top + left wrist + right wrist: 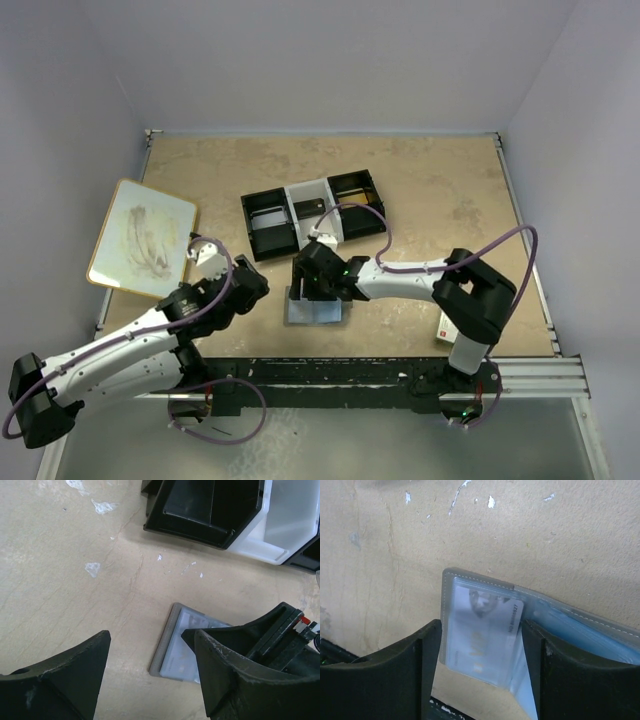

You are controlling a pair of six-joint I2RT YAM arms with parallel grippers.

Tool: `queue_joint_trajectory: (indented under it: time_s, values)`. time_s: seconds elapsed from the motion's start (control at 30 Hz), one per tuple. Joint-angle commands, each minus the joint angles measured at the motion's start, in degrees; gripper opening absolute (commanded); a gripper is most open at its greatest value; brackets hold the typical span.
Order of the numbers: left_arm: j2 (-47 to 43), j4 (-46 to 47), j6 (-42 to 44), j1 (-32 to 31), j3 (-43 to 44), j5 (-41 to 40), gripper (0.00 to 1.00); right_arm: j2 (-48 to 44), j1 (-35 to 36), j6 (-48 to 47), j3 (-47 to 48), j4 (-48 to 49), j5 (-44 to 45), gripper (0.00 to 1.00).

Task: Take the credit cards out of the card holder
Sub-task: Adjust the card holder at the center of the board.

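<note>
Near the left edge of the beige stone-patterned table (440, 200) lies a white rectangular board with rounded corners and a faint grey sketch on it (140, 237), turned slightly askew.

Just right of it, towards the near edge, the left hand (150, 677) hovers above bare table. Its two black fingers (65, 680) stand wide apart with nothing between them. In the left wrist view the holder's left end shows just past the right-hand finger.

The small flat grey folding card holder (318, 312) lies opened out at the middle of the table, close to the near edge, with its paler blue-grey inner face up. One panel carries a clear plastic sleeve, and inside it sits a pale card with a small portrait photo (482, 630) and a line of print down one side.

The right hand (312, 280) is down directly over the holder. Its black fingers (395, 675) stand apart on either side of the sleeve panel, one close against each long edge. Whether they press on it or only flank it I cannot tell.

Beyond the holder, towards the far edge, sits a black-and-white plastic tray with three compartments (268, 243), the white one in the middle.

By the near right corner, beside the right arm's base, lies a small white-and-red box (445, 327).
</note>
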Motion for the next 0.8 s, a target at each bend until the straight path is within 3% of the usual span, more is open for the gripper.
queue_joint_trajectory:
  time_s: [0.0,0.3,0.5,0.77]
  values:
    - [-3.3,-4.3,-3.0,-0.2,1.6,-5.0,0.67,4.9,2.4,-0.9,5.5,-11.9,10.2,0.69]
    - [-7.7,-9.7,-5.0,-0.2,2.6,-8.0,0.72,12.9,6.6,0.7,14.9,-23.1,17.1,0.7]
    - [-7.1,-9.3,-4.2,-0.2,2.7,-7.3,0.72,11.7,6.8,1.0,13.7,-21.2,13.6,0.64]
    - [-5.2,-5.5,-1.2,-0.2,2.5,-4.8,0.72,7.7,5.2,0.2,7.4,-11.4,5.8,0.59]
